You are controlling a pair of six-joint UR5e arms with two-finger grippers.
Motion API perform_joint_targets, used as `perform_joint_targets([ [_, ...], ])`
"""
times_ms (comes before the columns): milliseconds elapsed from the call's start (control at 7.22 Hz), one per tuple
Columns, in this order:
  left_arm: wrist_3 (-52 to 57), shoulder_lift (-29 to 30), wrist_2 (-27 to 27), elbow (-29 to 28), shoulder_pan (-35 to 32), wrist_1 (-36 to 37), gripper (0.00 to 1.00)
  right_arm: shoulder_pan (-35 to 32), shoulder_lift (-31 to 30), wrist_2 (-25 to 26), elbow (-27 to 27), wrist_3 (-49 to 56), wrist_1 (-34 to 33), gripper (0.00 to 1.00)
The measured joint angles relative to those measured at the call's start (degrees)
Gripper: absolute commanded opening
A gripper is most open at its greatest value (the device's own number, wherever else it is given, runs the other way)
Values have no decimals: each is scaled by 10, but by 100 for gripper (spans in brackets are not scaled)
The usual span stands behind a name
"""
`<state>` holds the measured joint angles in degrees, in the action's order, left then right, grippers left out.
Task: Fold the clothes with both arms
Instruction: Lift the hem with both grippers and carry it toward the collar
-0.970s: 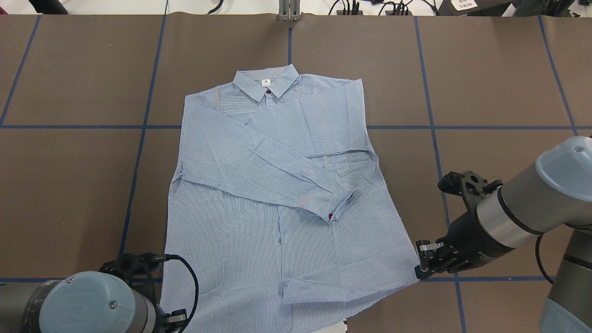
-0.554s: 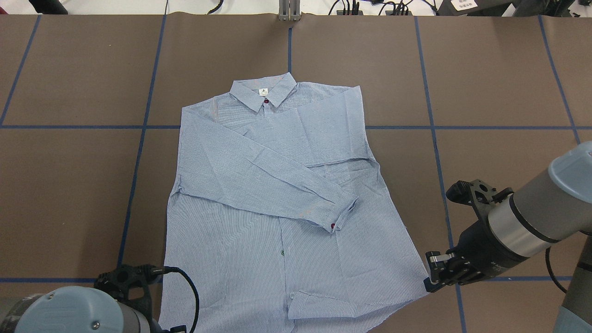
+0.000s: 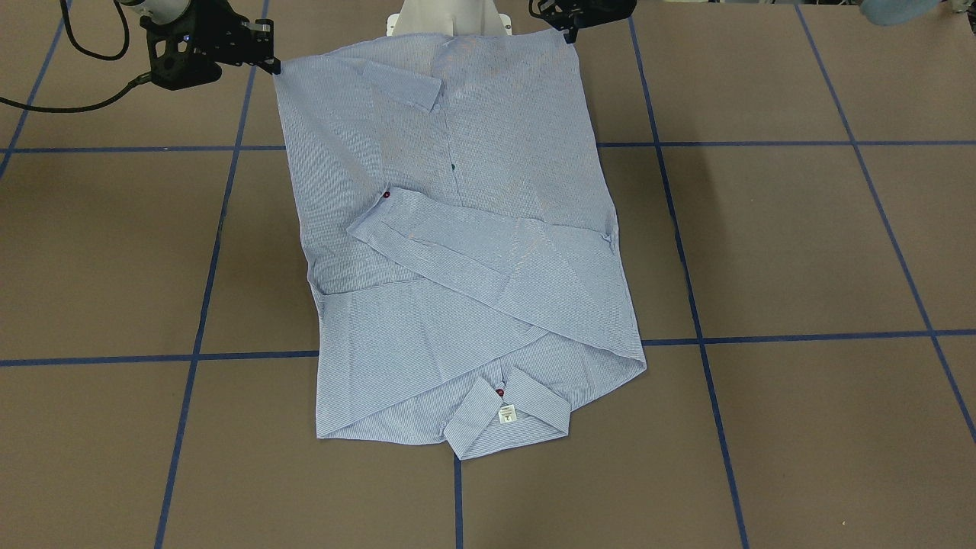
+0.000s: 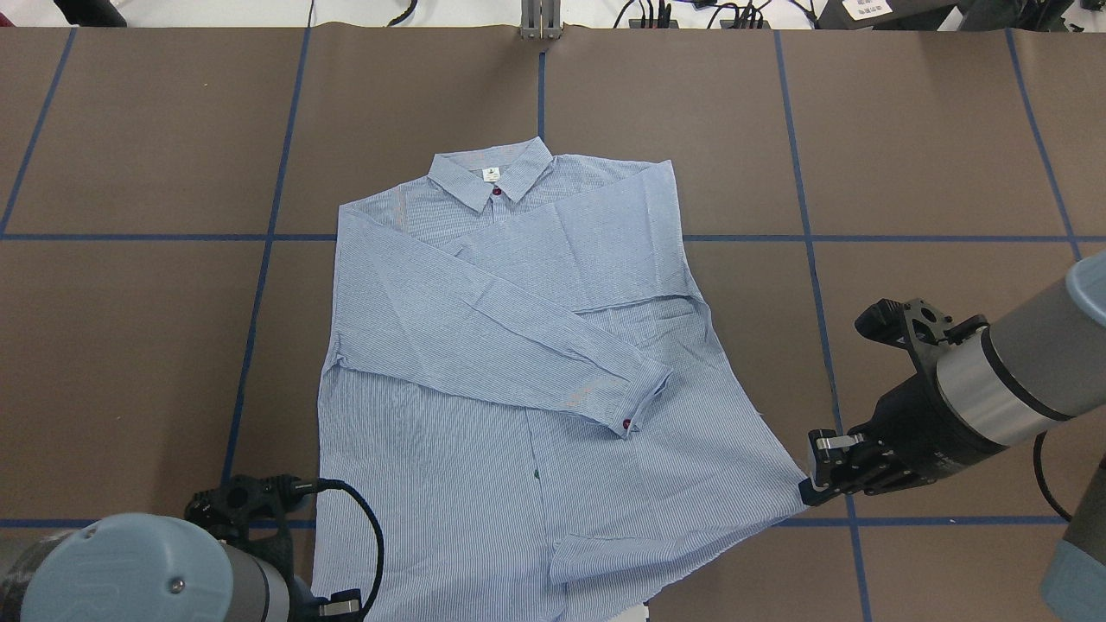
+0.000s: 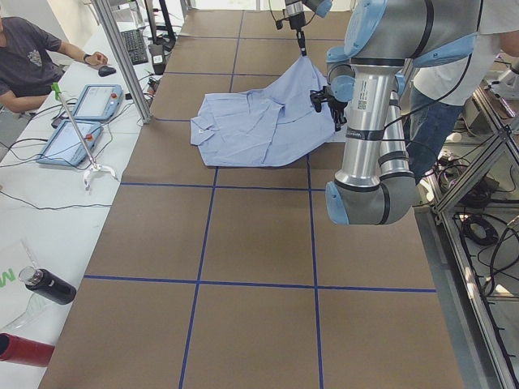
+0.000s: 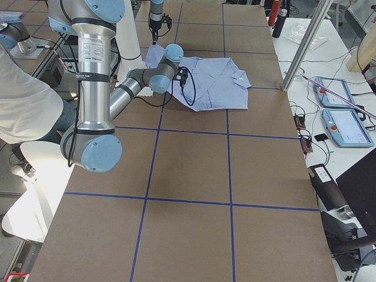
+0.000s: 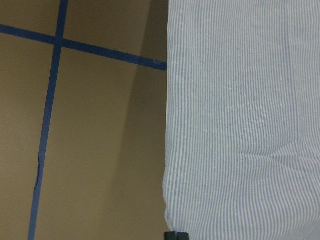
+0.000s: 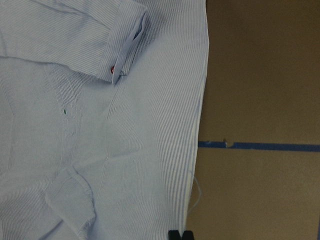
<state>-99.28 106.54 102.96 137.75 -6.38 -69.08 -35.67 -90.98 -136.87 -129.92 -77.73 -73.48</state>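
brown table: shirt flat, sleeves folded in; left gripper and right gripper each pinched closed on a hem corner; lengthwise fold outstanding.

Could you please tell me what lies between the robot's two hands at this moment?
Only the shirt's hem lies there, running from the right hand to the left hand. The front-facing view shows this best.

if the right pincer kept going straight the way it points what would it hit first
The shirt. The right pincer points at its hem corner, which sits right at the pincer's tip and looks pinched, so there seems to be no gap left to cross.
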Motion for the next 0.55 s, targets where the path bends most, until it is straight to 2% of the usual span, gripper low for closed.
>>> perform_joint_targets([
  [554, 101, 19, 46, -21, -138, 2, 0, -72, 83, 2, 80, 3, 0, 0],
])
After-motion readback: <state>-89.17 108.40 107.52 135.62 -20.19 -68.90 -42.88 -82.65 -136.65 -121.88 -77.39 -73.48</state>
